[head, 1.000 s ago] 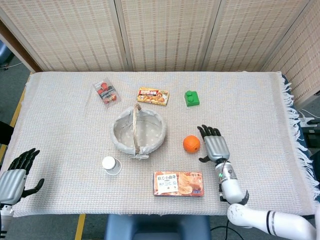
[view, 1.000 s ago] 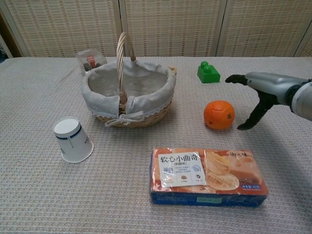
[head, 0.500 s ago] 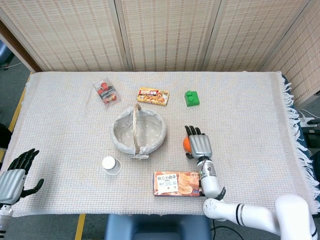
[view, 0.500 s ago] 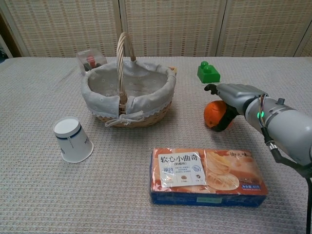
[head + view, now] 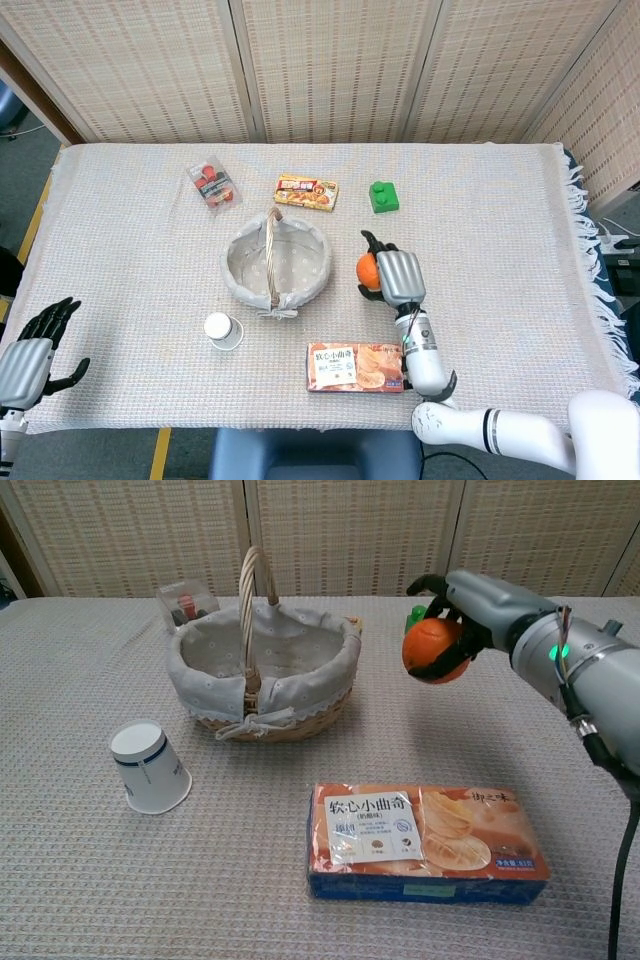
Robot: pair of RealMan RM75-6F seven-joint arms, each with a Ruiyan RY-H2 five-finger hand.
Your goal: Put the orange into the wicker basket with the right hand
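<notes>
My right hand (image 5: 397, 276) (image 5: 468, 610) grips the orange (image 5: 368, 270) (image 5: 430, 650) and holds it in the air, well above the cloth, to the right of the wicker basket (image 5: 240, 285) (image 5: 200, 695). The basket has a light spotted lining and an upright handle, and nothing shows inside it. My left hand (image 5: 30, 352) hangs open past the table's front left corner, holding nothing; the chest view does not show it.
A biscuit box (image 5: 356, 367) (image 5: 425, 842) lies in front of the orange. A white paper cup (image 5: 222, 329) (image 5: 150, 767) stands upside down left of the basket's front. At the back sit a green block (image 5: 384, 195), a yellow box (image 5: 306, 191) and a snack packet (image 5: 213, 185).
My right hand moved in from the right, closed around the orange on the cloth, and has now lifted it up and a little toward the basket. The left hand stayed still.
</notes>
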